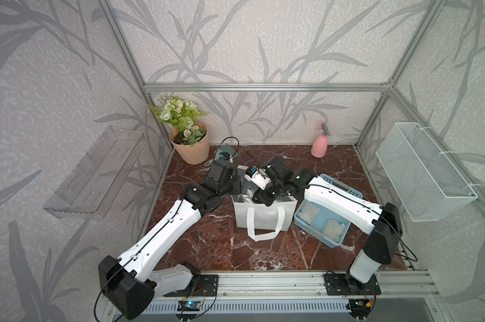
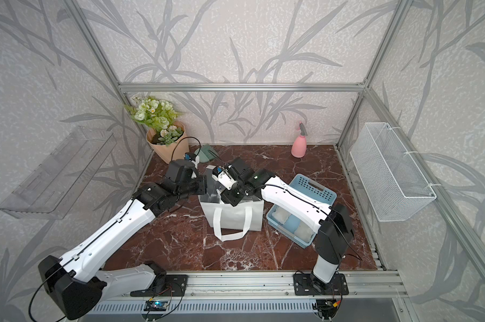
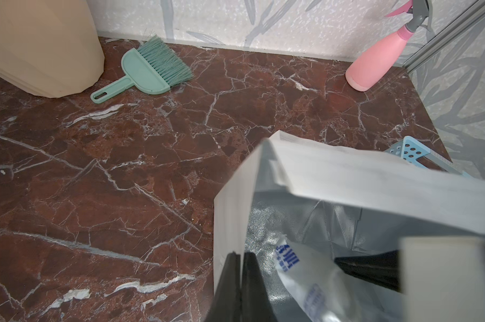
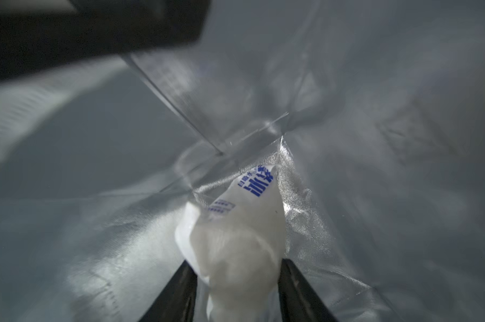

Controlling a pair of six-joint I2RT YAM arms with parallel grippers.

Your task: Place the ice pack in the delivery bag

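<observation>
The right fingers (image 4: 297, 290) are pinching the ice pack (image 4: 235, 237). One dark finger lies against each side of its near end, and the soft white body bulges out between them. The pack runs straight out along the line of the fingers. Its far end carries blue print and points into a creased lower corner of the delivery bag's (image 1: 263, 214) silver inside, so the pack is already well down in the bag. Whether that end rests on the bottom cannot be told.

The left fingers (image 3: 252, 284) are pressed together, apparently on the bag's side wall near the rim, holding the mouth open. From that wrist the pack (image 3: 300, 276) shows just beside them, inside the wall.

The right arm is the nearer one, since it holds the pack. The next move likely turns on spreading those fingers and drawing back up along the pack's axis without snagging the lining.

The pack looks limp, a filmy white pouch that would sag once let go.

In both top views the bag stands upright on the bench (image 1: 221, 245). A blue tray (image 1: 316, 232) sits close beside it, holding two more white packs.
</observation>
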